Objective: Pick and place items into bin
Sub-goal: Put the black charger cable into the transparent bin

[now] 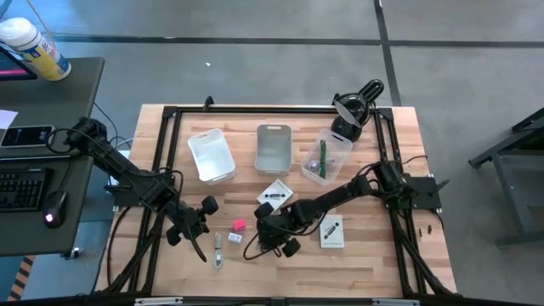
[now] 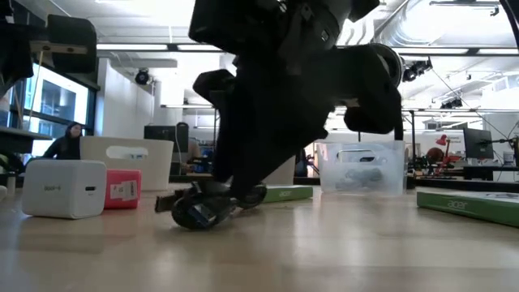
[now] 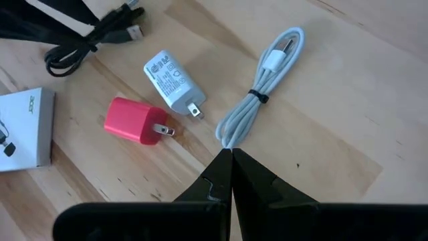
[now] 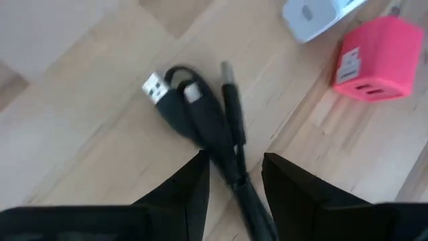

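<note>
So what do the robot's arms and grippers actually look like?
Both arms are dark, jointed links with black cables running along them. The left gripper has two black, wedge-shaped fingers tapering to points; the right gripper has the same black fingers with blunt, angled tips.

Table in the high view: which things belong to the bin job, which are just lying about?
Job:
- pink charger
- white charger
- white cable
- black cable, between the right hand's fingers
- white boxes
- three bins, the clear bin already holding a green pen

Lying about:
- keyboard, mouse, phone and wipes canister on the side desk
</note>
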Motion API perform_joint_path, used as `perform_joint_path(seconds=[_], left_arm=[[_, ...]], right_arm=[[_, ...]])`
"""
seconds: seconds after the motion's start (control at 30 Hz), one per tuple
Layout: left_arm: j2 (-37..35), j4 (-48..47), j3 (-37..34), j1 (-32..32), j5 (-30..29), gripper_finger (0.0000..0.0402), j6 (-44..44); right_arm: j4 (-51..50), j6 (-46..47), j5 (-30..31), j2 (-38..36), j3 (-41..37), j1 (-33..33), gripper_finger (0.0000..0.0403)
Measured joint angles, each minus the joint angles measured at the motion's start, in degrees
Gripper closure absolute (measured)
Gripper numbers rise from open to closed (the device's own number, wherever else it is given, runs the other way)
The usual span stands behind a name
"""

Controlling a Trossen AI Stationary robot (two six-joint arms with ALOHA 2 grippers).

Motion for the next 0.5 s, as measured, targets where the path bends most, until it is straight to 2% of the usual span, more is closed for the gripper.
perform_joint_path(seconds=[0.23,0.5], left_arm=[[0.0,-0.01,-0.01,-0.01,-1.31,0.0401,0.0],[0.0,0.03,0.0,-0.02,-1.91,0.0401,-0.02]], right_arm=[[-2.99,-1.5,-2.91,0.0,0.0,-1.34,0.0274],[-3.21,3.58,-5.06,1.55,0.09,-2.26,0.0276]])
